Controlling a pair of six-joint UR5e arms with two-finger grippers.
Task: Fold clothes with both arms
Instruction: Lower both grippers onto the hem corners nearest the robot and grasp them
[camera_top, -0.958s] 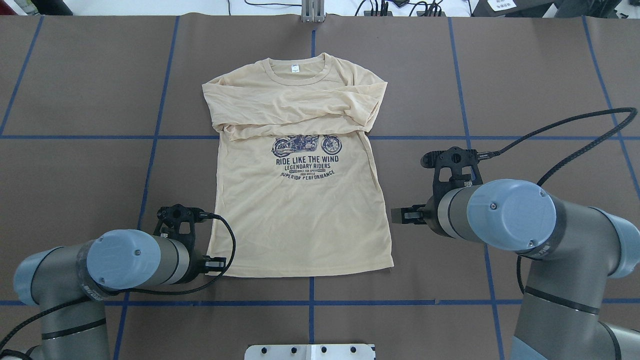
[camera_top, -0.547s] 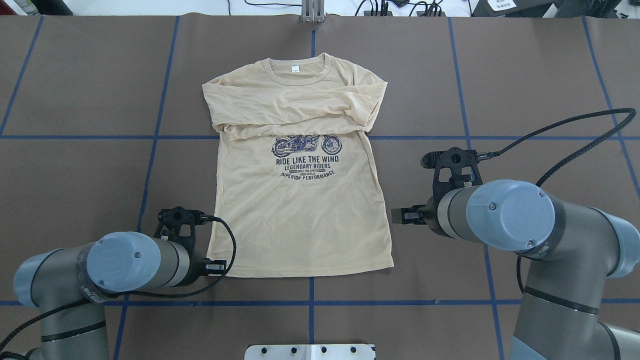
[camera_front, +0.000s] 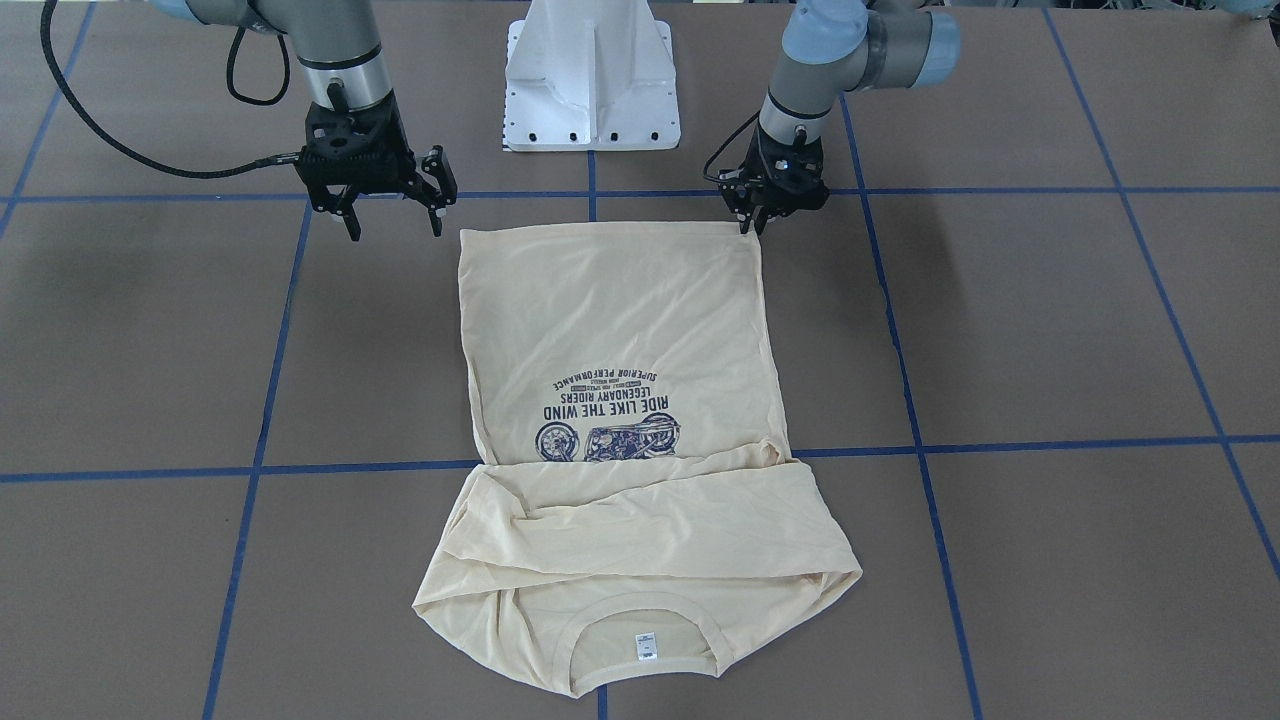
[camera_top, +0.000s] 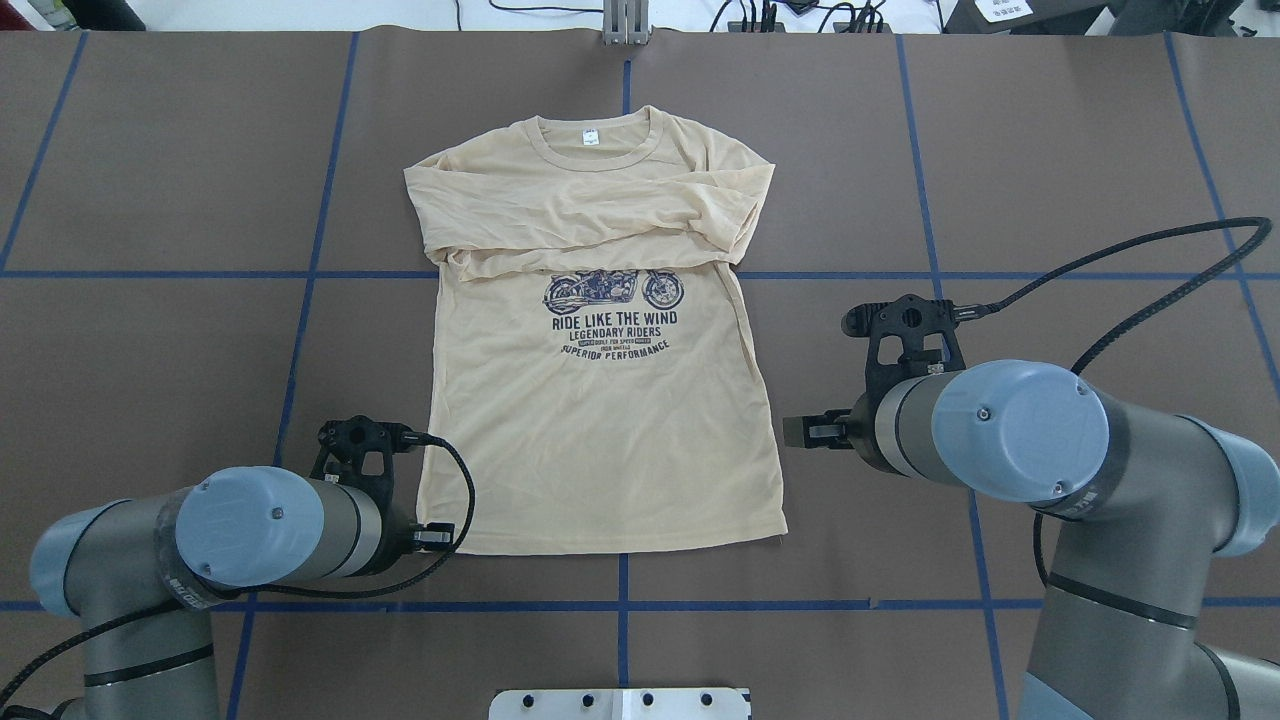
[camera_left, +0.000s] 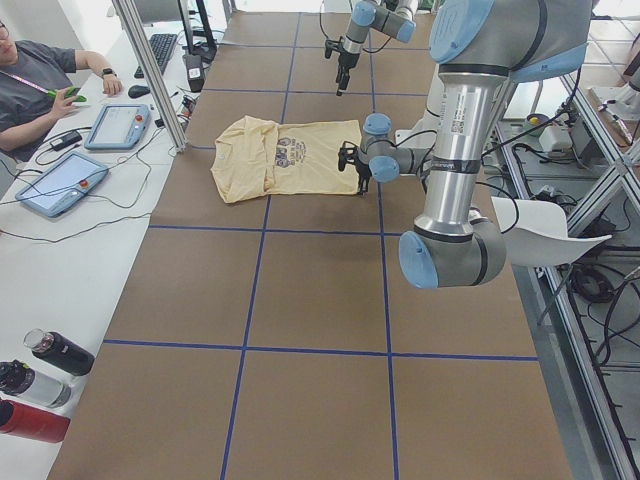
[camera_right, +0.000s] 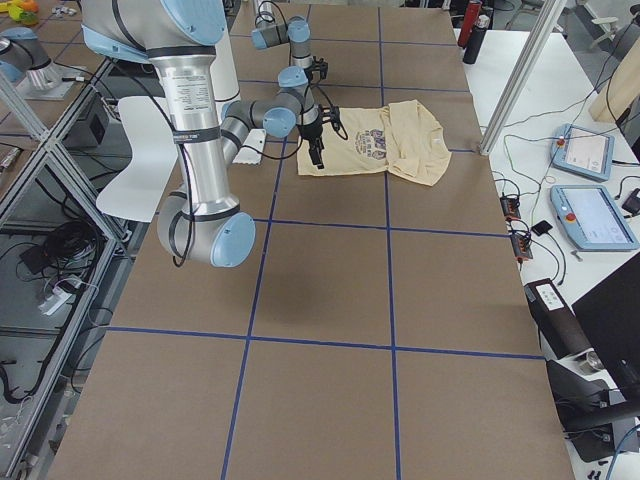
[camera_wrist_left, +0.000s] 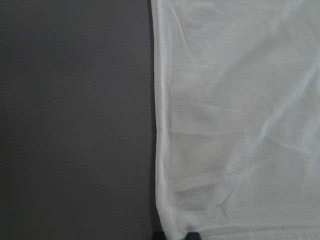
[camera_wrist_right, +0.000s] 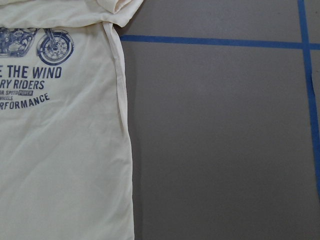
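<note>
1. While the T-shirt (camera_top: 600, 440) lies flat and print-up on the brown table (camera_top: 150, 150), its sleeves are folded across the chest and its hem is the edge nearest me.
2. My left gripper (camera_front: 756, 224) sits at the hem corner on my left. Its fingertips (camera_wrist_left: 192, 234) are drawn close together, closing on that corner.
3. My right gripper (camera_front: 395, 230) hangs just beside the opposite side edge, near the hem, clear of the fabric. Its fingers are spread wide and hold nothing.
</note>
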